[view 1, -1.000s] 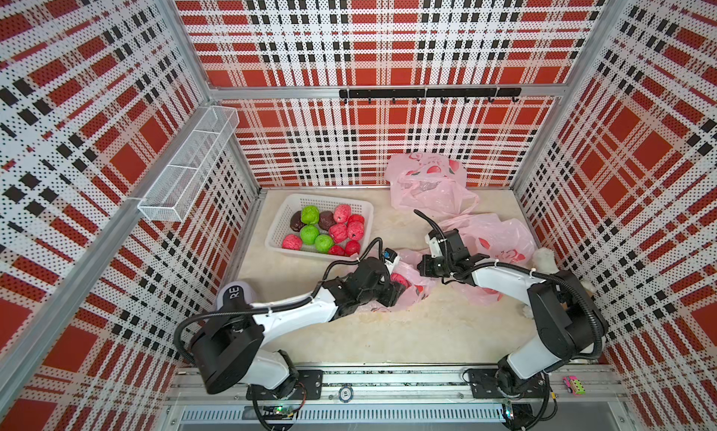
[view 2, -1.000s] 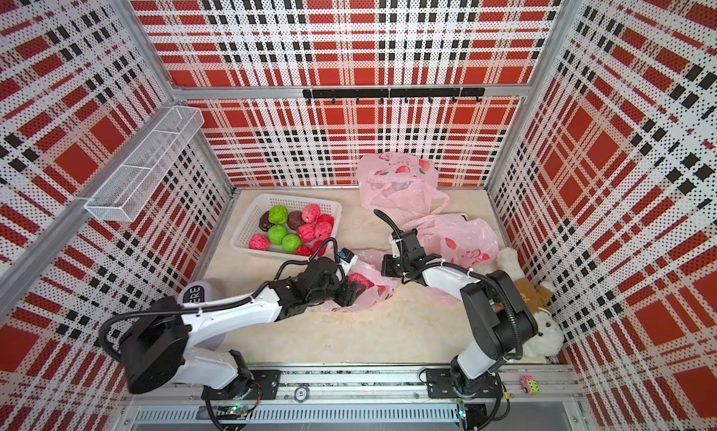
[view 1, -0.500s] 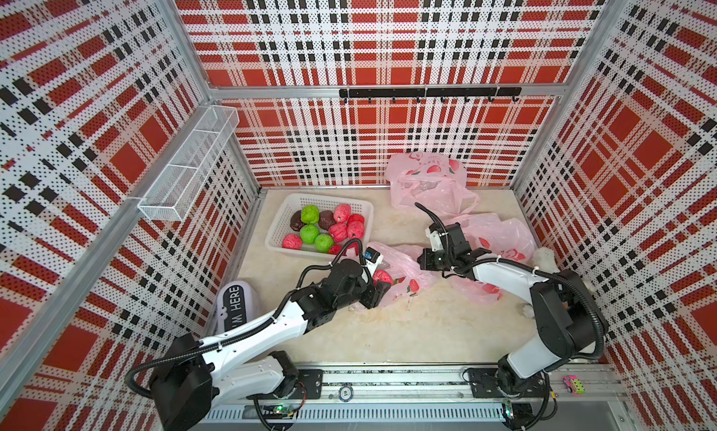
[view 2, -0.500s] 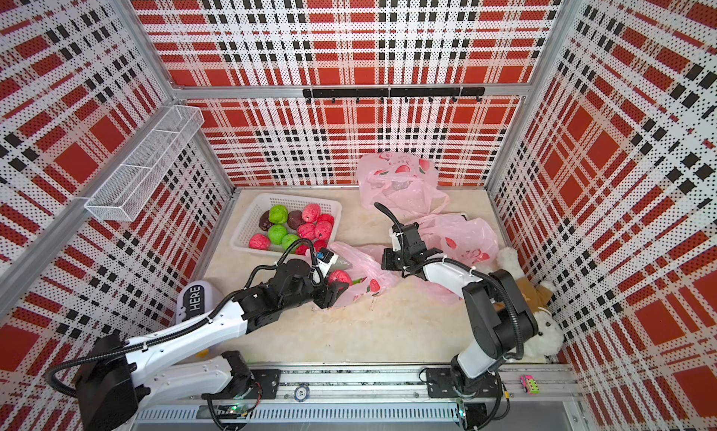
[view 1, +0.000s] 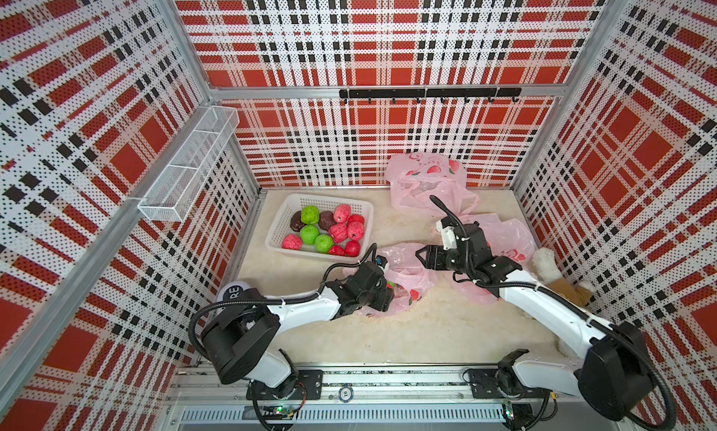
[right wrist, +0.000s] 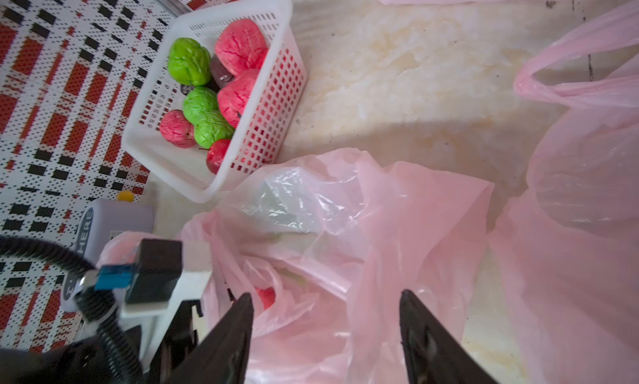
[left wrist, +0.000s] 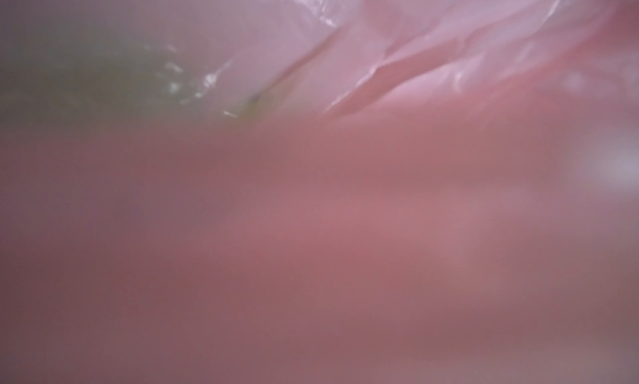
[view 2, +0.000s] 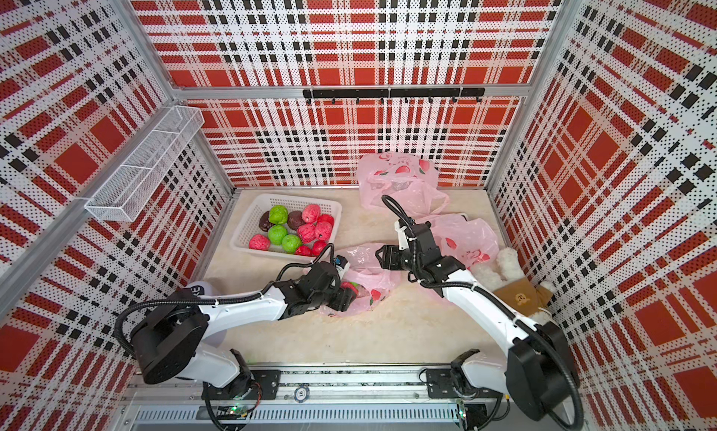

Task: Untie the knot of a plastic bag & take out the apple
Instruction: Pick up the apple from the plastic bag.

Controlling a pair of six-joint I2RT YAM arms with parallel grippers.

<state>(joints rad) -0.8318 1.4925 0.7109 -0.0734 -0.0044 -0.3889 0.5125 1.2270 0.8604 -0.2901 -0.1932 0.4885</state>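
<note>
Plastic bag (view 1: 411, 272), pink and crumpled on the surface (view 1: 426, 332), wraps your left hand (view 1: 384, 295), which is buried in its mouth; you cannot tell whether that hand is open or closed. Your right hand (right wrist: 325, 296) is spread wide over the bag, gripping nothing. Just beside, the white basket (view 1: 329, 199) holds red, green and dark fruit (view 1: 338, 231).

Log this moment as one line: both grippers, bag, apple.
left gripper: inside pink bag, can't tell if jaws open or closed | right gripper: open, empty, by bag | apple: in bag, not yet out
</note>
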